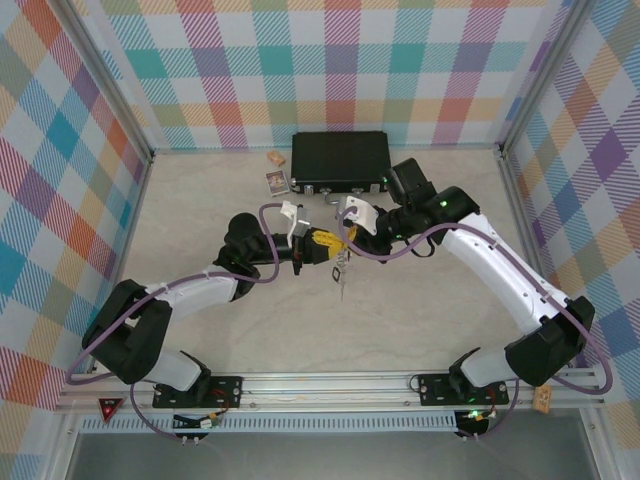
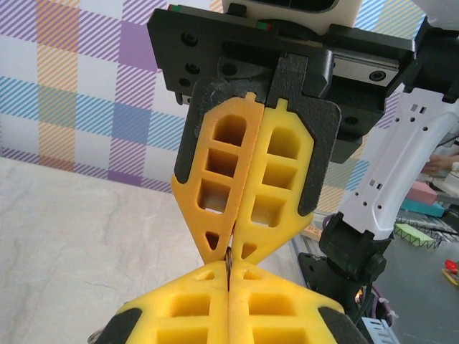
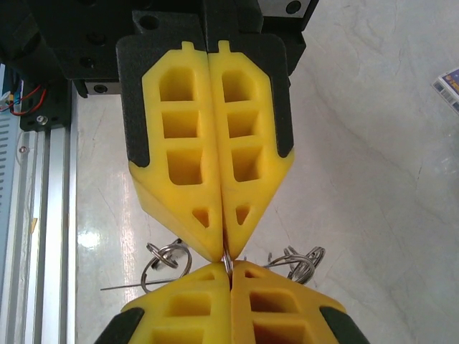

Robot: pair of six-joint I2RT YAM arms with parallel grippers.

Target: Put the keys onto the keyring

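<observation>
Two arms reach in from the near edge and meet tip to tip over the middle of the pale marble-patterned table [image 1: 420, 300]. The left gripper [image 1: 322, 247] and the right gripper [image 1: 352, 238] each carry two yellow latticed plastic fingers, four in all. Both pairs are pressed fully together.

From the right wrist, the left gripper [image 3: 224, 251] points down from above and the right gripper [image 3: 231, 269] points up from below, their tips almost touching. A sliver of the keyring [image 3: 227, 259], a thin grey metal hoop, runs between them, and both grippers are clenched on it. Two clusters of small silver wire loops [image 3: 166, 258] hang from it, one on each side of the pinch, the second [image 3: 297, 261] to the right. How many loops each cluster holds cannot be told. A fine straight wire [image 3: 136, 287] lies low on the left.

From the left wrist the same pinch appears as one narrow dark edge [image 2: 228, 266] caught between the right gripper [image 2: 231, 251] above and the left gripper [image 2: 228, 276] below.

From above, the keyring [image 1: 343, 272] dangles just under the joined tips, held off the table. The keys are too small to tell apart from that hanging metal.

One black rectangular hard case [image 1: 340, 160] lies at the far edge of the table. Two small printed cards sit just left of it, one [image 1: 275, 158] beyond the other [image 1: 277, 181]. One card corner [image 3: 448, 86] also shows from the right wrist.
</observation>
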